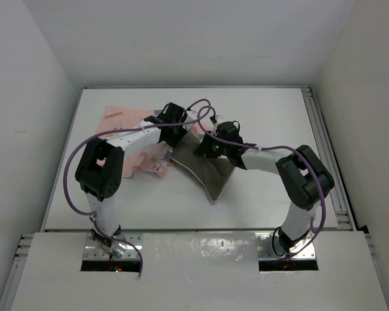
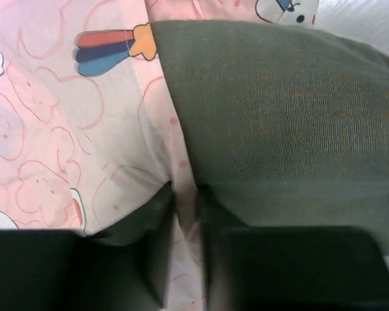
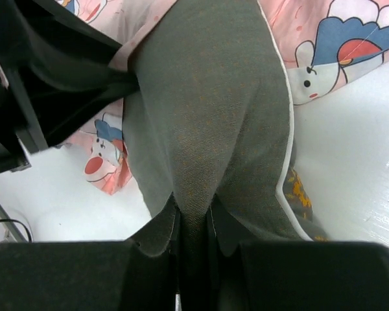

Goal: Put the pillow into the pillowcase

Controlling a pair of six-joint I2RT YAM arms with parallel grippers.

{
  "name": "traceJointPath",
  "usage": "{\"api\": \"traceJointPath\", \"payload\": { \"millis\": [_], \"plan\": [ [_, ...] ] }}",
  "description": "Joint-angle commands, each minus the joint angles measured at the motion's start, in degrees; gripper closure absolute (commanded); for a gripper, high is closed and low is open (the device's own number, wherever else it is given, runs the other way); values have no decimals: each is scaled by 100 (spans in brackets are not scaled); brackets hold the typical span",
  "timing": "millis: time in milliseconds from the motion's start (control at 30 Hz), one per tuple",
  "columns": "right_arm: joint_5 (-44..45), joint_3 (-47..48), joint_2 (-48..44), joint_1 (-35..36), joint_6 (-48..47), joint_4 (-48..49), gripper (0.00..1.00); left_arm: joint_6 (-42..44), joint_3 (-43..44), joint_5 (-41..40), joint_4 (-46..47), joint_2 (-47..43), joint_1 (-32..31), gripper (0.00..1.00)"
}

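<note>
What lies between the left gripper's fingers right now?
Left wrist view: a strip of the pillowcase edge runs between the fingers of the left gripper; the pillow lies beside it.

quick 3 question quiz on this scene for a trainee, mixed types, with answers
1. True or false: the pillow lies fully inside the pillowcase.
2. What is the right gripper pinching?
3. What runs between the fingertips of the left gripper? A: the pillowcase's pink cloth. B: the pillow's grey cloth. C: nothing.

Key:
1. False, most of it lies out on the table.
2. The pillow.
3. A.
</note>
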Motion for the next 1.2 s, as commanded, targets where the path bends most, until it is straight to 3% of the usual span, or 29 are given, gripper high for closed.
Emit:
{"api": "traceJointPath", "payload": {
  "millis": [0,33,300,567,900,1100,1133,1167],
  "plan": [
    [-192,9,-164,64,18,391,100,-110,126,-334,358,7,-25,87],
    [-192,26,-173,64,-25,339,100,-136,231,-237,227,7,-25,100],
    [-315,360,-542,82,-183,224,100,417,1373,1994,-1398,-282,-42,100],
    [-570,378,-1675,82,-325,865,100,804,1523,1443,-1593,-476,45,99],
    [-632,238,-1694,82,-158,1050,100,760,1569,1487,-1550,-485,-25,83],
    [-421,-201,-1300,73,35,1252,100,708,838,503,-846,-90,19,92],
    [-403,-237,-1229,73,105,1252,100,638,890,459,-898,-2,36,89],
    [-403,-272,-1167,73,176,1252,100,567,926,519,-934,77,63,79]
  ]
}}
